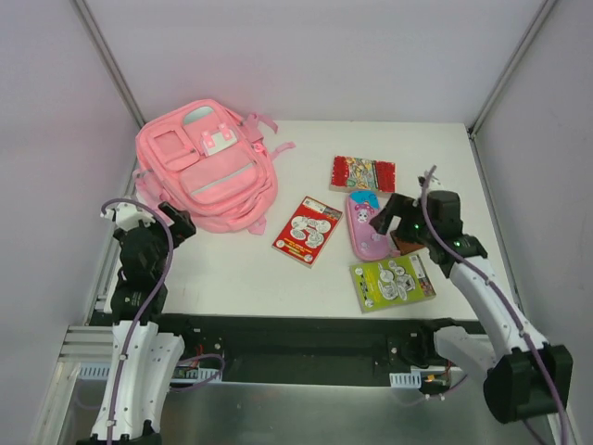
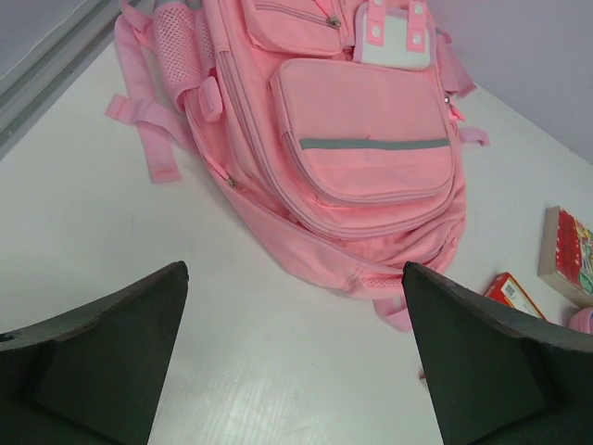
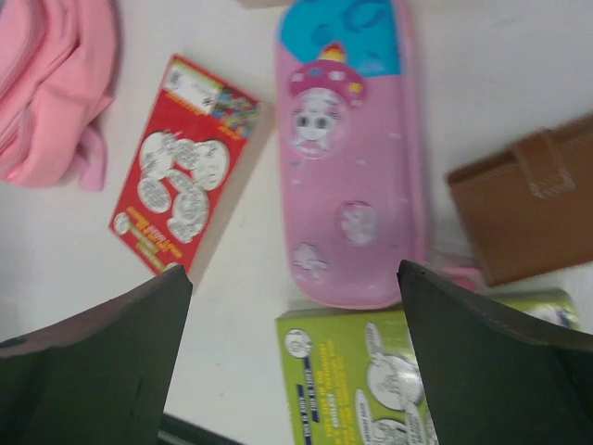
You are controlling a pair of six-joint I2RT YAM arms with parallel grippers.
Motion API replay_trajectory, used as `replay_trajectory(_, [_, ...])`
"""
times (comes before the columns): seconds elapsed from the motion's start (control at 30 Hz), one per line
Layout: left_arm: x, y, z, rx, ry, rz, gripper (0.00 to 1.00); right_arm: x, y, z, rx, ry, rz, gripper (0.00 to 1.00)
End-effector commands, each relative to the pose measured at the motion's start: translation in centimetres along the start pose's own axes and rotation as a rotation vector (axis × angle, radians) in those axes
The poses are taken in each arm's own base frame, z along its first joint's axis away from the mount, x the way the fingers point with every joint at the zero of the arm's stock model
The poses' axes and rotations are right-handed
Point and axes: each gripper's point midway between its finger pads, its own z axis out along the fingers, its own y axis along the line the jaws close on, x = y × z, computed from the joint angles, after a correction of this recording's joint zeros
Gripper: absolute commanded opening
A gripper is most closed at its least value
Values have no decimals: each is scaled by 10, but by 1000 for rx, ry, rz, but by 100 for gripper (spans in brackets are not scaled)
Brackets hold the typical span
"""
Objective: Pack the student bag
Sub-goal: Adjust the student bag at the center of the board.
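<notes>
Right now your left hand sits well above the bench, its two fingers spread wide with nothing between them. The bag lies flat straight ahead of that hand and apart from it, front side up, bottom end toward the fingers and top end away. Its front pocket, the one with the grey strip, looks closed, and so does the smaller pocket beyond it, so you cannot see what is inside the bag. A mesh side pocket sits on the hand's left, and loose straps trail onto the bench there.

Your right hand hangs over the pink pencil case, fingers likewise wide apart and gripping nothing. The case lies flat under the hand, lengthwise, with its blue end away from you. It appears shut, so its contents are hidden. To the hand's left, a red book lies a little apart from the case. To its right, a brown wallet lies just beside the case. On the near side, under the fingers, a green book lies at the case's near end; you cannot tell whether they touch. Farther ahead of the hand, past the case, lies a patterned red book. All of these rest on the bench outside the bag.
</notes>
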Motion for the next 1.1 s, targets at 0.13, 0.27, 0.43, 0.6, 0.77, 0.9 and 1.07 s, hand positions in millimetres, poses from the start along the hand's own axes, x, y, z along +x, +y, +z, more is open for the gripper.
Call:
replay_trajectory(0.13, [-35,-29,-19,61,-5,-108,99,-26,95,31,-112,100,-201,96])
replay_trajectory(0.27, [-20,-37,-28,111,77,-116,99,-23,131,60,-197,159,-196,97])
replay_trajectory(0.43, [-4,-59,-37,265,166,-35,99,-28,173,90,-258,252,-171,99])
replay_trajectory(0.6, [5,-63,-39,301,208,-8,99,-37,208,137,-293,283,-81,94])
replay_trajectory(0.77, [2,-64,-41,305,204,5,99,-15,244,183,-341,395,-7,90])
replay_trajectory(0.9, [-1,-66,-41,313,200,14,99,2,262,218,-319,441,52,88])
replay_trajectory(1.07, [-4,-66,-43,318,196,31,99,25,267,246,-250,433,108,89])
